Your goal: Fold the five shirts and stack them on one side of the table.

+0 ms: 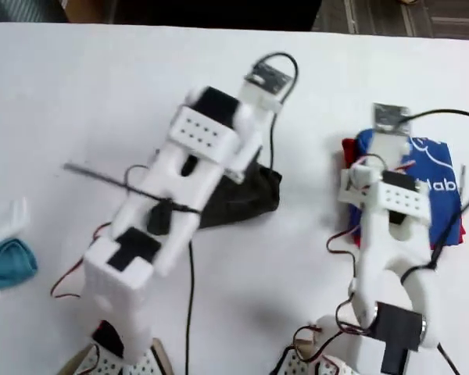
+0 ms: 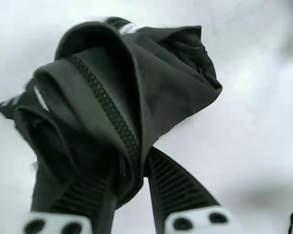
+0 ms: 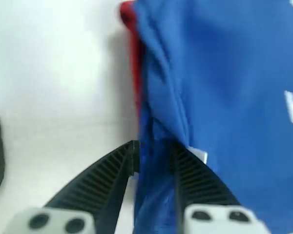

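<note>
- There is room to pass over the bare table along the far side and far left.
- A strip between the black shirt and the blue shirt gives room too.
- The left arm and its cable block the middle.
- A teal cloth sits at the left edge.

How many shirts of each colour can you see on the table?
black shirt: 1
blue shirt: 1
red shirt: 1 (lying under the blue one)
teal shirt: 1 (at the table's edge)
white shirt: 1 (at the table's edge)
Total: 5 shirts in sight
</note>
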